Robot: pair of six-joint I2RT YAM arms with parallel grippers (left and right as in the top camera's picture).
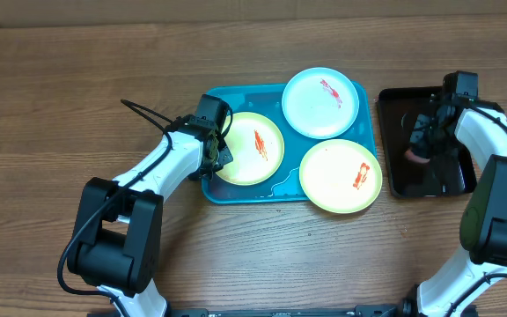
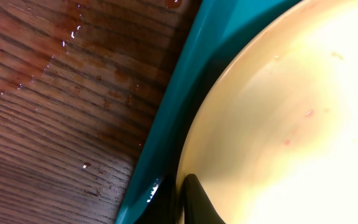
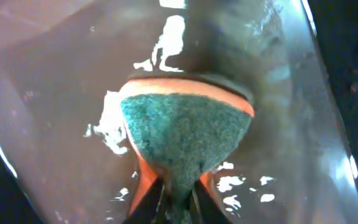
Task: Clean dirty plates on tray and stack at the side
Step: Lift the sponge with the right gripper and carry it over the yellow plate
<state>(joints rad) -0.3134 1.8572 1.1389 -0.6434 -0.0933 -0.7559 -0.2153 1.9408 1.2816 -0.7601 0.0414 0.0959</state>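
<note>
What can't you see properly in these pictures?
Left wrist view: most of the left yellow plate is cut off by the frame edges; only the tips of the left gripper show.
Overhead: those tips are hidden under the arm's own wrist.
Overhead: the sponge is tiny and dim inside the black tray.
Right wrist view: the right gripper is cut off at the bottom edge; glare blurs the black tray.

My left gripper (image 1: 222, 156) sits at the rim of the left yellow plate (image 1: 253, 148) on the teal tray (image 1: 236, 195). My right gripper (image 1: 420, 147) is over the black tray (image 1: 394, 106), at a pinkish sponge (image 1: 416, 158).
</note>
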